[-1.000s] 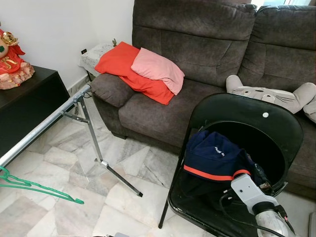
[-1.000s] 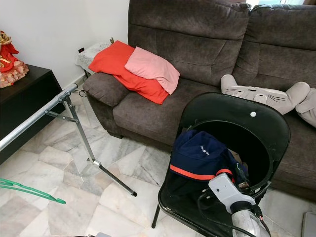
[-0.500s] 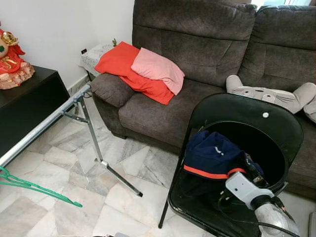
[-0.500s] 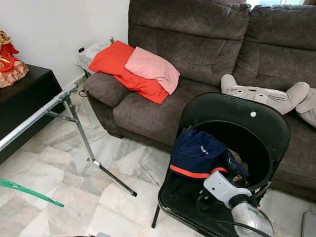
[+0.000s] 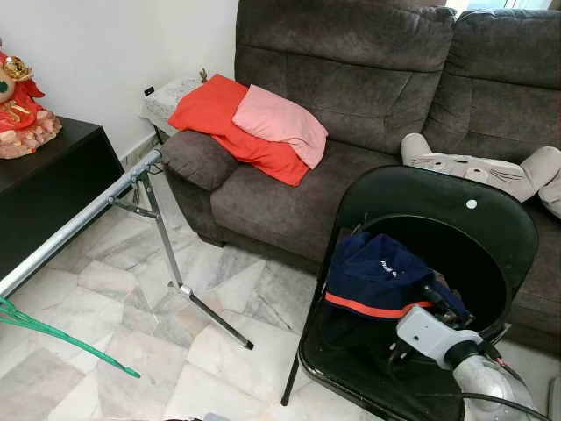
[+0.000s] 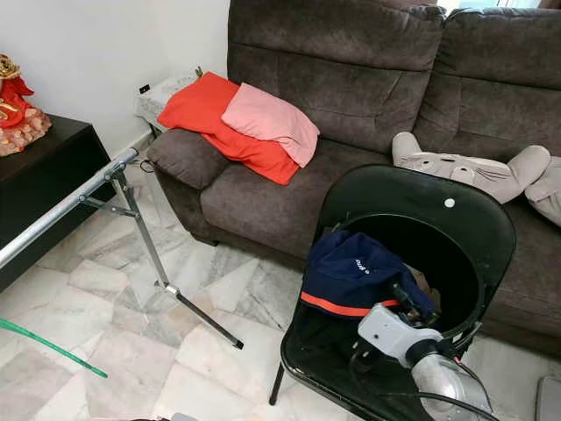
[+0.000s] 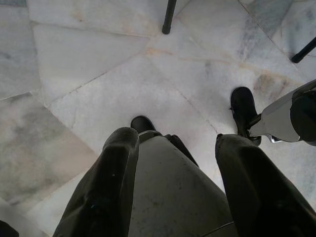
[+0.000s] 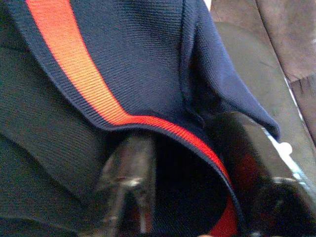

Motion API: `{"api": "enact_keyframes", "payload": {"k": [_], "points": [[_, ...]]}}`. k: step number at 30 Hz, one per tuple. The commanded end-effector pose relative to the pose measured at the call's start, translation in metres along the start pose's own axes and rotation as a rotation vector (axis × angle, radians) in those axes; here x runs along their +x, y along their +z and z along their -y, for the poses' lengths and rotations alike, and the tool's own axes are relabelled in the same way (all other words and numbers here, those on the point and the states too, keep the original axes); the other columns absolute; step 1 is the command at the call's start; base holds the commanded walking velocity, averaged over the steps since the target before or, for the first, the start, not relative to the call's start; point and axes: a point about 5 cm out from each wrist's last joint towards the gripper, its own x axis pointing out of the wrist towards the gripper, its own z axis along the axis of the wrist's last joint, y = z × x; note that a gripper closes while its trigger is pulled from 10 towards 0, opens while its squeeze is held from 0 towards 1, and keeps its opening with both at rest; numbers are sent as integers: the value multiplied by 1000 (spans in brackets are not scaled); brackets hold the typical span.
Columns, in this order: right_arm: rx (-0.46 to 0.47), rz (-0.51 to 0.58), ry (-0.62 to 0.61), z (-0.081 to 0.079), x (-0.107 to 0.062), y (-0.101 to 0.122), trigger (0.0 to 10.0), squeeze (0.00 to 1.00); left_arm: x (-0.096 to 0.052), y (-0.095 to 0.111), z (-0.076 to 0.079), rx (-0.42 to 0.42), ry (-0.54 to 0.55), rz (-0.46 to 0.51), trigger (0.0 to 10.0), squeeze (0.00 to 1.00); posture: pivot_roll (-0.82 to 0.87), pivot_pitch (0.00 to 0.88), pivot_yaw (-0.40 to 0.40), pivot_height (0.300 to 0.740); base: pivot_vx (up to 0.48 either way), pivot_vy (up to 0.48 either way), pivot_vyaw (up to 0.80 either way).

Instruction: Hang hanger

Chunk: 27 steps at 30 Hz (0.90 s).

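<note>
The green hanger (image 5: pixel 66 338) hung low at eight o'clock, from the slanted metal rail (image 5: pixel 79 221) it was meant to hang on. The right gripper (image 8: pixel 187 163) was at five o'clock in the black chair (image 5: pixel 491 219), its fingers (image 8: pixel 129 170) spread on either side of the orange-striped hem of the navy shirt (image 5: pixel 381 276), likely to pick it up. The left gripper (image 7: pixel 173 163) hung open over the marble floor (image 7: pixel 74 74), holding nothing.
</note>
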Motion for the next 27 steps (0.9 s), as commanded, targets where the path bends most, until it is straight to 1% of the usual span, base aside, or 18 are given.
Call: {"api": "enact_keyframes", "payload": {"k": [1, 6, 9, 12, 15, 16, 17, 18, 20, 21, 22, 23, 25, 27], "points": [[-3, 19, 29, -6, -1, 3, 0, 0, -3, -21, 4, 3, -16, -85, 10000, 0, -18, 116, 38, 740, 0, 0, 0], [5, 22, 32, -9, -1, 4, 0, 0, -3, -21, 4, 3, -15, -86, 10000, 0, -18, 117, 38, 740, 0, 0, 0], [4, -19, 32, -12, -2, 0, 0, 0, -3, -21, 4, 4, -16, -85, 10000, 0, -18, 117, 38, 740, 0, 0, 0], [25, -58, 16, -12, -2, -4, 0, 0, -3, -21, 4, 5, -16, -84, 10000, 0, -16, 116, 38, 740, 0, 0, 0], [61, -58, -6, -11, -1, -3, 0, 0, -3, -21, 4, 6, -15, -84, 10000, 0, -16, 115, 38, 740, 0, 0, 0], [139, -58, -44, -7, 0, -1, 0, 0, -3, -21, 4, 7, -14, -84, 10000, 0, -17, 115, 38, 740, 0, 0, 0], [178, -59, -62, -6, 0, 0, 0, 0, -3, -21, 3, 7, -14, -84, 10000, 0, -17, 115, 38, 740, 0, 0, 0], [239, -55, -95, -3, 1, 3, 0, 0, -3, -21, 3, 8, -13, -84, 10000, 0, -17, 115, 38, 740, 0, 0, 0], [311, -37, -137, 2, 1, 9, 0, 0, -3, -21, 3, 8, -12, -84, 10000, 0, -17, 114, 38, 740, 0, 0, 0], [330, -31, -145, 3, 1, 11, 0, 0, -3, -21, 3, 9, -12, -84, 10000, 0, -17, 114, 38, 740, 0, 0, 0], [389, -12, -172, 7, 2, 16, 0, 0, -3, -21, 3, 9, -11, -84, 10000, 0, -17, 114, 38, 740, 0, 0, 0], [429, 1, -190, 9, 2, 20, 0, 0, -3, -21, 3, 9, -10, -84, 10000, 0, -17, 114, 38, 740, 0, 0, 0], [569, 53, -256, 18, 0, 36, 0, 0, -4, -21, 3, 11, -2, -82, 10000, 0, -16, 113, 36, 740, 0, 0, 0], [583, 56, -262, 19, 0, 37, 0, 0, -4, -21, 3, 11, -1, -82, 10000, 0, -16, 113, 36, 740, 0, 0, 0]]}}
